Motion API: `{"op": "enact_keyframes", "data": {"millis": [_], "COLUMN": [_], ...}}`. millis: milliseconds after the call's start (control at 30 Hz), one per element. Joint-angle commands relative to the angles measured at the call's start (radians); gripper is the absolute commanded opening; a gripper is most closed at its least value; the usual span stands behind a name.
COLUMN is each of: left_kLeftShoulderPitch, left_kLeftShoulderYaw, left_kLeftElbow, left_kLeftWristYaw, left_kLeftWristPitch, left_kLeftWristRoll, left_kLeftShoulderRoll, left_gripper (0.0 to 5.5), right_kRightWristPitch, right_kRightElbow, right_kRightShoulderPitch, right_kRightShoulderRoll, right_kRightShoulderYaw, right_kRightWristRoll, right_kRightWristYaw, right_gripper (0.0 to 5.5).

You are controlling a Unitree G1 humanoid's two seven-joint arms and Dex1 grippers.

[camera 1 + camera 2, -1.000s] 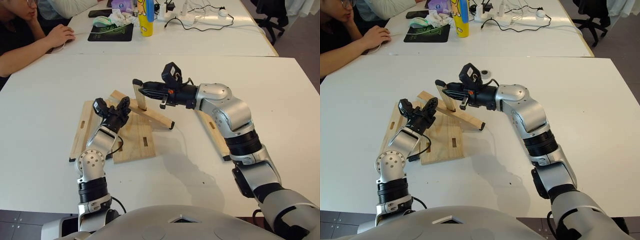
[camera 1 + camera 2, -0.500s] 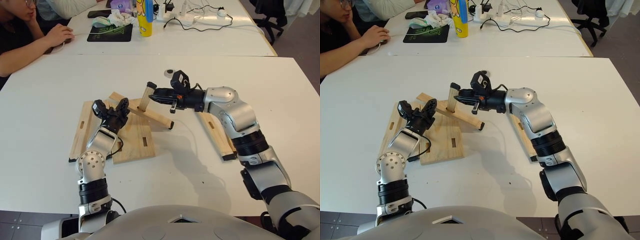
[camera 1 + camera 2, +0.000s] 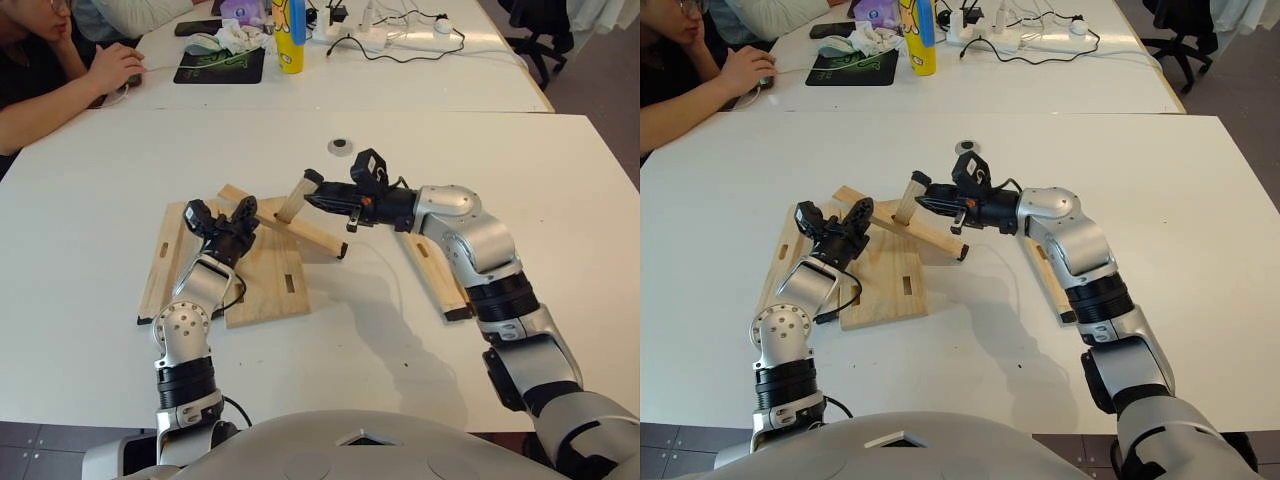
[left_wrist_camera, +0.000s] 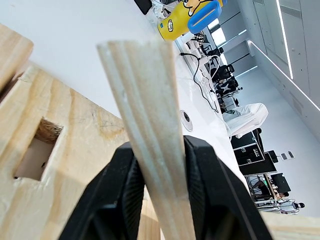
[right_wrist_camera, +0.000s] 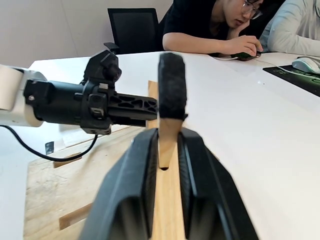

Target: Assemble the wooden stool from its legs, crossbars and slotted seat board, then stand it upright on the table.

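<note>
Squarely on the white, matte desk (image 3: 520, 170) lies the seat board (image 3: 268, 288), a flat rectangle of pale, grainy wood cut with small oblong slots. Across the seat board's far corner a long bar (image 3: 308, 234) of the same wood lies slantwise. It is square in section and dark at its near end. Just left of the seat board rests a narrow slotted strip (image 3: 160, 262). Well to the right of the seat board a second strip (image 3: 432, 265) lies partly under the right arm.

The left claw (image 3: 222, 215) sits over the seat board's far left part. Its black fingers (image 4: 122, 190) are pressed tight on either face of a thin slat (image 4: 145, 110), seen edge-on and layered in its grain. The right claw (image 3: 317, 196) hangs above the seat board's far right corner, clamped on a short leg (image 3: 291, 204). The leg tilts, and its upper end is capped by a dark, fuzzy pad. Its lower end touches the long bar.

Beyond the seat board a small round dark disc (image 3: 341, 147) lies on the desk. Farther back, a second white desk (image 3: 450, 85) carries a yellow bottle (image 3: 291, 45) with a blue cap, a dark mat (image 3: 222, 65) and white cables (image 3: 400, 45).
</note>
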Motion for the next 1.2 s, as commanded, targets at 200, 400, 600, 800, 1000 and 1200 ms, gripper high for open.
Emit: {"op": "enact_keyframes", "data": {"millis": [200, 400, 600, 800, 1000, 1200], "left_kLeftShoulderPitch": [0.017, 0.023, 0.03, 0.035, 0.039, 0.044], "left_kLeftShoulderYaw": [-0.058, -0.065, -0.074, -0.076, -0.084, -0.089], "left_kLeftElbow": [0.0, -0.007, -0.013, -0.02, -0.031, -0.037], "left_kLeftWristYaw": [0.007, 0.007, 0.011, 0.015, 0.017, 0.021], "left_kLeftWristPitch": [0.06, 0.057, 0.048, 0.043, 0.043, 0.039], "left_kLeftWristRoll": [0.055, 0.059, 0.06, 0.057, 0.058, 0.059], "left_kLeftShoulderRoll": [0.029, 0.035, 0.029, 0.026, 0.028, 0.026], "left_gripper": [1.06, 1.06, 1.06, 1.06, 1.06, 1.07], "right_kRightWristPitch": [0.084, 0.167, 0.201, 0.216, 0.251, 0.266], "right_kRightElbow": [0.044, 0.043, 0.035, 0.018, 0.013, 0.025], "right_kRightShoulderPitch": [0.017, -0.08, -0.073, -0.036, -0.064, -0.082], "right_kRightShoulderRoll": [0.016, 0.0, -0.02, -0.034, -0.005, 0.018], "right_kRightShoulderYaw": [0.099, 0.125, 0.165, 0.194, 0.182, 0.207], "right_kRightWristRoll": [-0.099, -0.106, -0.122, -0.13, -0.111, -0.122], "right_kRightWristYaw": [-0.032, -0.017, 0.001, 0.0, -0.024, -0.02], "right_gripper": [0.43, 0.43, 0.43, 0.43, 0.43, 0.43]}}
